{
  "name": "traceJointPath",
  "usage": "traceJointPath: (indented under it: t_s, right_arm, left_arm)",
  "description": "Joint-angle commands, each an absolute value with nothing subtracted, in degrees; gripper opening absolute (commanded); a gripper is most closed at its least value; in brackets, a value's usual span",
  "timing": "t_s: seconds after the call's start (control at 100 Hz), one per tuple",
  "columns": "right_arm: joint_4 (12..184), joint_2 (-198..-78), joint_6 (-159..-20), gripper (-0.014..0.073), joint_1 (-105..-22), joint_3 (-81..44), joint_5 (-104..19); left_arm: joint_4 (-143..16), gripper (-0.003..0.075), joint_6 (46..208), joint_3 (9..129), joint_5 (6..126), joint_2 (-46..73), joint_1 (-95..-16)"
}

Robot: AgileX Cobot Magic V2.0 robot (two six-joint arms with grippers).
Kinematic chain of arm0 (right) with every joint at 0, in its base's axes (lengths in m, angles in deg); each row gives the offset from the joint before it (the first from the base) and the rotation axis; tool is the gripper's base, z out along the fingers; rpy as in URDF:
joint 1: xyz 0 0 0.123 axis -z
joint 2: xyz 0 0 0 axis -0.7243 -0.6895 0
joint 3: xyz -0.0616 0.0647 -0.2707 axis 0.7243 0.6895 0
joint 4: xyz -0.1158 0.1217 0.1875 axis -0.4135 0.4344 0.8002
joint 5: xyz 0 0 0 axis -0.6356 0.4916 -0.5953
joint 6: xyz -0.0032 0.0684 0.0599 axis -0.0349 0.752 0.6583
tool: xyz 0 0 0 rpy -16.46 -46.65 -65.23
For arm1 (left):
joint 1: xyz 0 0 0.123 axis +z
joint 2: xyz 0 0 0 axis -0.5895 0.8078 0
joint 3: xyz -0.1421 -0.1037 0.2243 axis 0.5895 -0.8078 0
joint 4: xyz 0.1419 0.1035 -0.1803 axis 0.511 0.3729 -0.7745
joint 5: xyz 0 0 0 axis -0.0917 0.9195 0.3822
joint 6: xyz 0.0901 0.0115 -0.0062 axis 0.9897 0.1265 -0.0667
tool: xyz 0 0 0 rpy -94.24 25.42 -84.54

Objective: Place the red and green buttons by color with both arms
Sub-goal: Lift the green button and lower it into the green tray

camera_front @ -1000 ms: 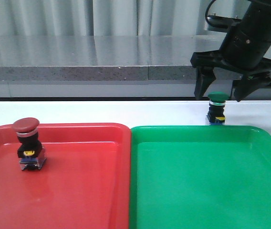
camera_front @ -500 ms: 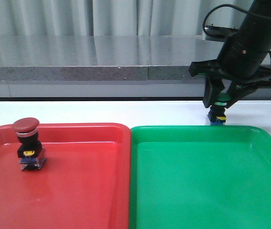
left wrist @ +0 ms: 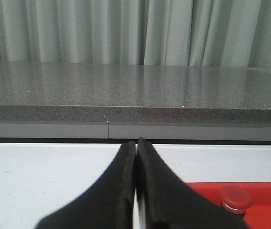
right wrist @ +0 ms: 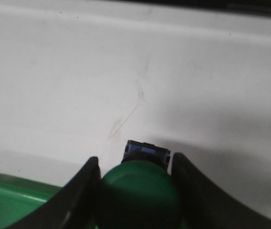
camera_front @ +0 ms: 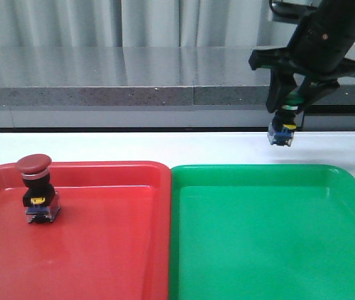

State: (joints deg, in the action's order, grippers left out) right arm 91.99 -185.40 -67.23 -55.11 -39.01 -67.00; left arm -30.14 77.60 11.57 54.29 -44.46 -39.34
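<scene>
two small mushroom-head push-button switches are recorded. item one, the green-capped push-button switch (camera_front: 284, 122), is pinched between the fingers of the black two-finger right gripper (camera_front: 288, 103) and is held in the air above the white table surface (camera_front: 134, 147), beyond the far rim of the large green plastic tray (camera_front: 271, 237). its long axis is seen close to vertical with a slight tilt, cap uppermost and blue-and-yellow base lowermost, the base hanging clear of the table. in the front view the cap is mostly hidden by the fingers; only a sliver of green, a black body and the blue base are visible. in the right wrist view the rounded green cap (right wrist: 140, 193) is seen from above, filling the gap between the two dark fingers (right wrist: 80, 191), with the blue base edge showing past it.

item two, the dark-red-capped push-button switch (camera_front: 37, 187), is stood upright inside the large red plastic tray (camera_front: 102, 250), toward its far left part, cap up. a silver collar, black body, small yellow mark and blue base are noted.

the black left gripper (left wrist: 136, 157) is shown with its fingers pressed together, nothing between them; the red cap (left wrist: 236, 198) is glimpsed beside it.

the two trays are laid side by side, touching.
</scene>
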Motion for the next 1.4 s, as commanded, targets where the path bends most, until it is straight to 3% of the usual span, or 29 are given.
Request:
traceJointPath:
  t_s: [0.0, 0.42, 0.86, 1.39]
  right_arm:
    - [92.4, -179.1, -67.6, 0.0225, -55.1, -41.1, -67.7]
    - [92.3, -170.5, -67.2, 0.0225, -61.1, -32.8, -69.0]
    - [92.3, -171.0, -63.5, 0.0225, -64.0, -21.5, -58.9]
    - [92.4, -176.6, -62.9, 0.0225, -64.1, -20.6, -58.6]
  left_arm:
    - [-30.7, -0.0020, 77.3, 9.2, 49.3, -46.1, -39.1]
    - [-30.7, -0.0019, 77.3, 9.2, 49.3, -46.1, -39.1]
    - [-30.7, -0.0019, 77.3, 9.2, 49.3, -46.1, -39.1]
    - [-30.7, -0.0020, 77.3, 9.2, 49.3, -46.1, -39.1]
